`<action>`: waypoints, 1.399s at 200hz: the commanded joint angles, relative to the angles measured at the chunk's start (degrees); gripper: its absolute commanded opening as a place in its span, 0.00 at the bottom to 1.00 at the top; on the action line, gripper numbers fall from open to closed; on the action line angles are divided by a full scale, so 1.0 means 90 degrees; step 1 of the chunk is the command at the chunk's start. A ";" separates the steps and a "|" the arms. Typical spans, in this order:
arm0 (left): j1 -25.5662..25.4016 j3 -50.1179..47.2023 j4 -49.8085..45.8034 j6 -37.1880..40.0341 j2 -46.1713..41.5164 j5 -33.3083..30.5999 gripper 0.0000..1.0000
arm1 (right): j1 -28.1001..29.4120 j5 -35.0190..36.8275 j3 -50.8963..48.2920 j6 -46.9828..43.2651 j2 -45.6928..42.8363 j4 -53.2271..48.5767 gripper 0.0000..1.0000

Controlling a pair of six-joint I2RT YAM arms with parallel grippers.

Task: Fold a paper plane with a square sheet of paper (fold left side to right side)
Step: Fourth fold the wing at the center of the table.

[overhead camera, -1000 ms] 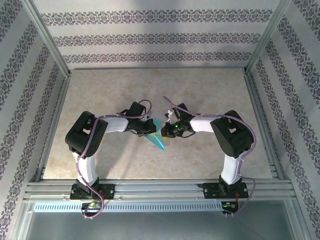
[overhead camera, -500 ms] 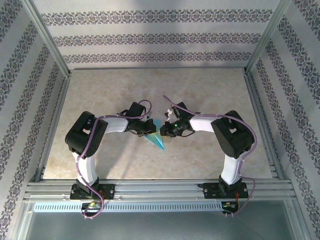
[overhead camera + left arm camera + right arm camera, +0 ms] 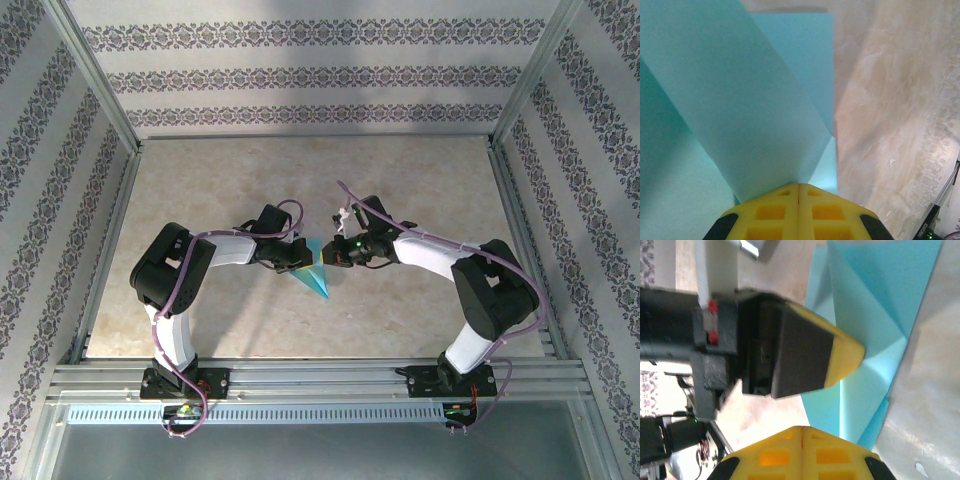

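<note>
Now, mid-fold: left pincer [image 3: 799,187] clamped on the creased paper plane [image 3: 740,100], right pincer [image 3: 801,430] closed beside it, likely needing to open and take a flap.

On my screen the bench [image 3: 250,170] is beige with a marbled pattern, and the left wrist view shows a small pale fleck [image 3: 891,161] in its surface. Wallpaper with grey floral bands covers the back wall [image 3: 320,70], the left wall [image 3: 50,150] and the right wall [image 3: 600,150]. Metal posts [image 3: 93,75] rise at the far corners. Aluminium rails [image 3: 320,380] run along the near edge, and a white slotted strip [image 3: 300,412] lies just in front.
</note>
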 commanded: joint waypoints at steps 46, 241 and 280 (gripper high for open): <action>-0.0037 -0.0211 -0.0476 0.0190 0.0143 -0.0457 0.00 | 0.0414 -0.0686 -0.0589 0.0458 0.0480 0.0663 0.00; -0.0014 -0.0232 -0.0500 0.0196 0.0149 -0.0489 0.00 | 0.0555 -0.0412 -0.0983 0.0345 0.0744 0.0648 0.00; -0.0010 -0.0205 -0.0519 0.0206 0.0151 -0.0481 0.00 | 0.0572 -0.0354 -0.1032 0.0339 0.0758 0.0629 0.00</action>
